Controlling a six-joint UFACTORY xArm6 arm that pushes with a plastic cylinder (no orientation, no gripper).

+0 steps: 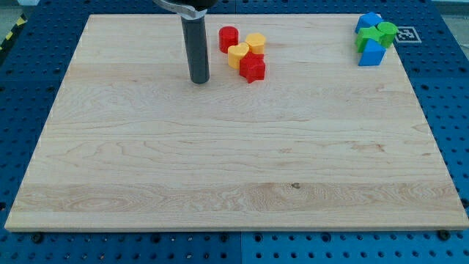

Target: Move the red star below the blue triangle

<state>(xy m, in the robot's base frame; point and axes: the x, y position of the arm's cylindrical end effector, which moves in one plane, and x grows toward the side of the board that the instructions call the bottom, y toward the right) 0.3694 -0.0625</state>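
One upright rod, my tip (199, 80) left of red star (253, 68)

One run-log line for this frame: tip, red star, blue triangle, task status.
my tip: left of red star, apart | blue triangle: top right cluster | status: star not yet below triangle

A robotics lab bench, by its look: a pale wooden table (234, 169) lies on a blue perforated mounting plate (447, 110) with regular rows of holes. Beyond the table's top-right corner sits a black-and-white fiducial marker (405, 34); beyond its top-left corner runs yellow-black hazard tape (10, 37).
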